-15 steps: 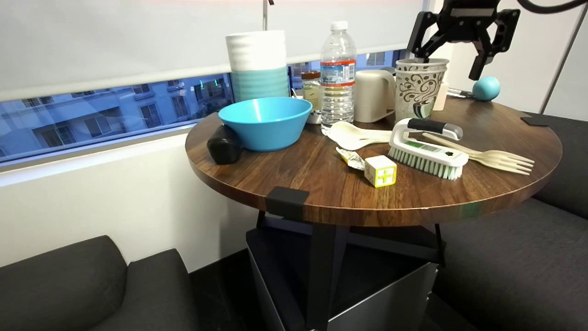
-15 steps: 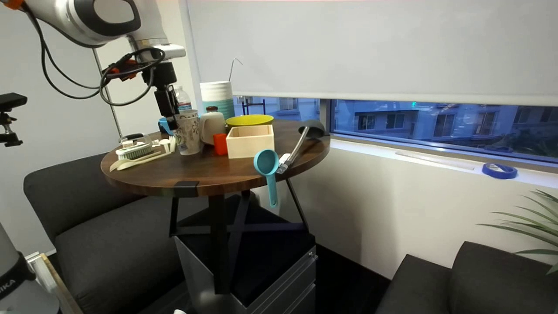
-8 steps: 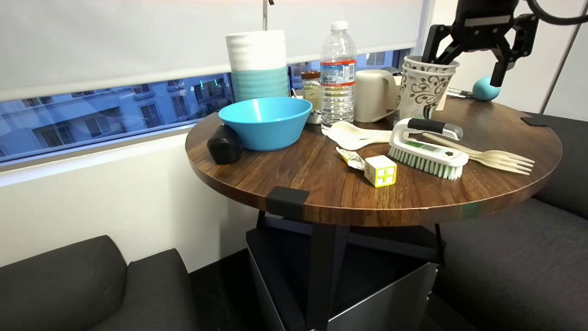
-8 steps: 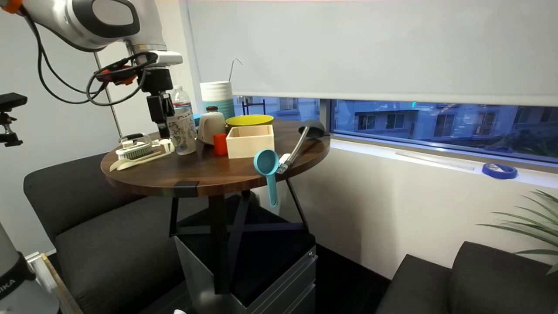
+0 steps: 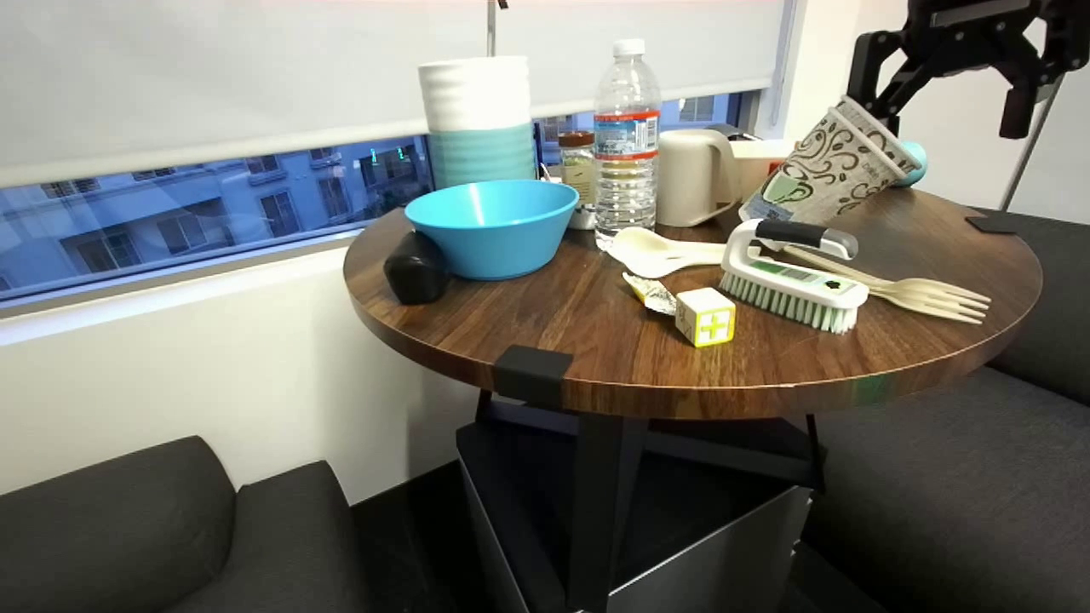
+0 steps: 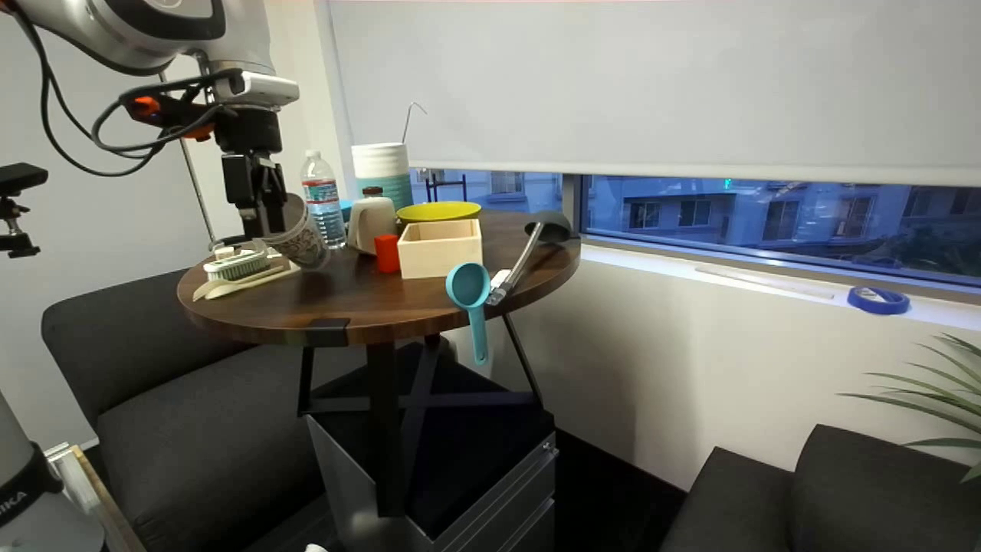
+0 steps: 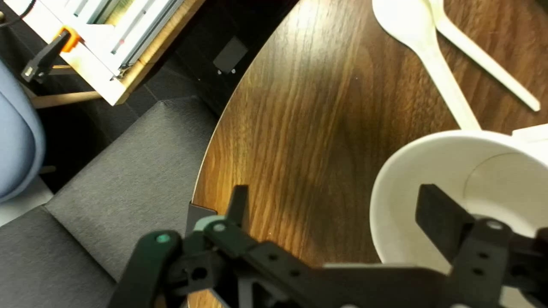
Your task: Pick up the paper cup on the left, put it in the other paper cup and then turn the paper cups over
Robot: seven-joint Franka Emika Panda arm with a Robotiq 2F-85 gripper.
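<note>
In an exterior view the brush [image 5: 796,277] is in front, and behind it, in the upper right of the frame, are the cups [image 5: 826,170]. They are two, one inside the other; together they lean strongly, the mouth toward the upper right and the base toward the lower left. Whether the base touches the tabletop [image 5: 528,328] I cannot tell, because the brush covers this place in part.

Being paper, the cups should be very light and a little soft: the wall will probably dent under a hard squeeze, while the rim should be the stiffest part. With so low a weight, a small push may tip or slide them, and the inner one may slip out when the mouth faces down. So I would take hold through both walls at once, close below the rims, and squeeze gently.

The fingers [image 7: 443,220] are spread wide, with nothing pinched between them: one reaches inside the mouth, the other stands outside, well apart. I judge that the turning over is in hand, with the inside finger against the wall, though the contact is hidden.

In an exterior view the arm [image 6: 249,38] reaches from the upper left of the frame, the fingers pointing down; farther back stands the bottle [image 6: 322,201].
</note>
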